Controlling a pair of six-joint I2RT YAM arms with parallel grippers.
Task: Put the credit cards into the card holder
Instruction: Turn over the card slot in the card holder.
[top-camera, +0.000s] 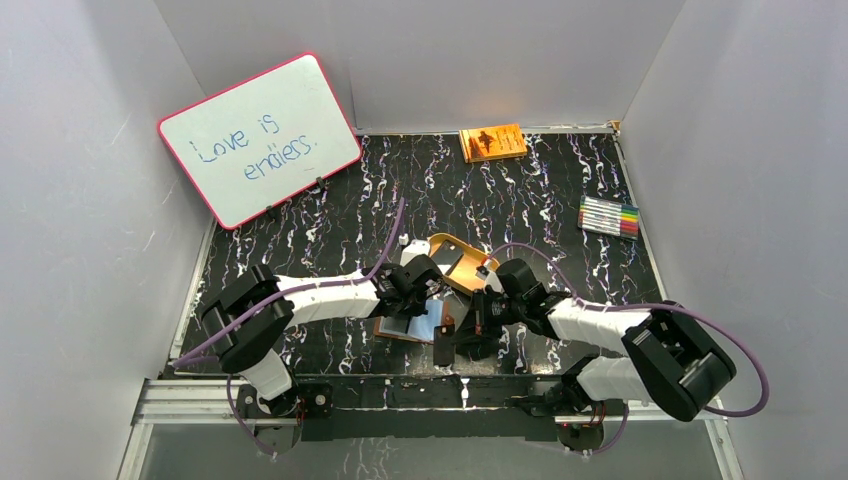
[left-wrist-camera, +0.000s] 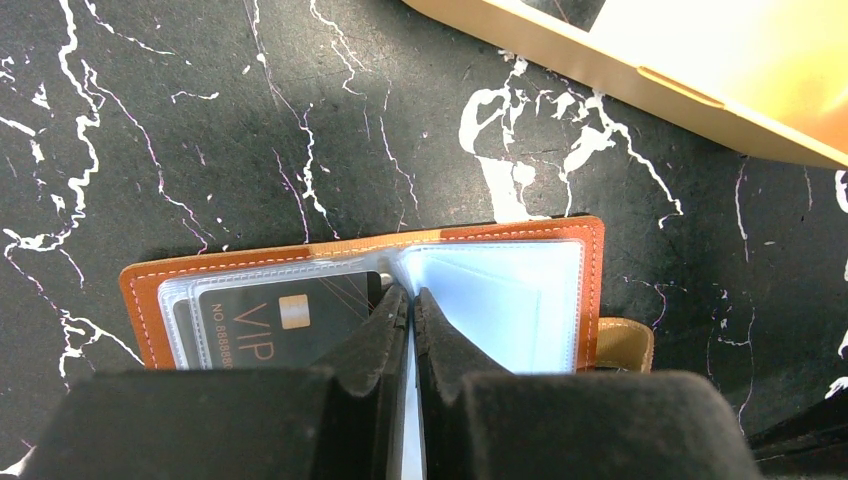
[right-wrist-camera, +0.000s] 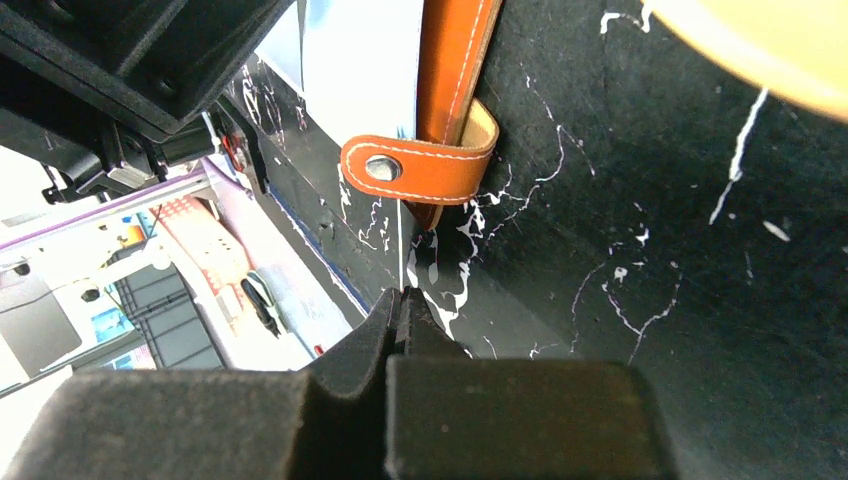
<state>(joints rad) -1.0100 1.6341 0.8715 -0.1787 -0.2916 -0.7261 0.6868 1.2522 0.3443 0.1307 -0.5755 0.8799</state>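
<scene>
Left jaws pinching card holder (left-wrist-camera: 480, 290), spread crosswise

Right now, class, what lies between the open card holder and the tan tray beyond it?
Nothing: in the left wrist view, only bare black marbled table shows between the card holder and the tan tray.

The card holder (left-wrist-camera: 352, 243) lies partly hidden behind the left fingers (left-wrist-camera: 380, 345).

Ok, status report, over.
Left gripper shut on a pale sheet at the card holder's fold. Right gripper shut on an edge-on card. VIP card already sleeved. Snap strap in the path.
</scene>
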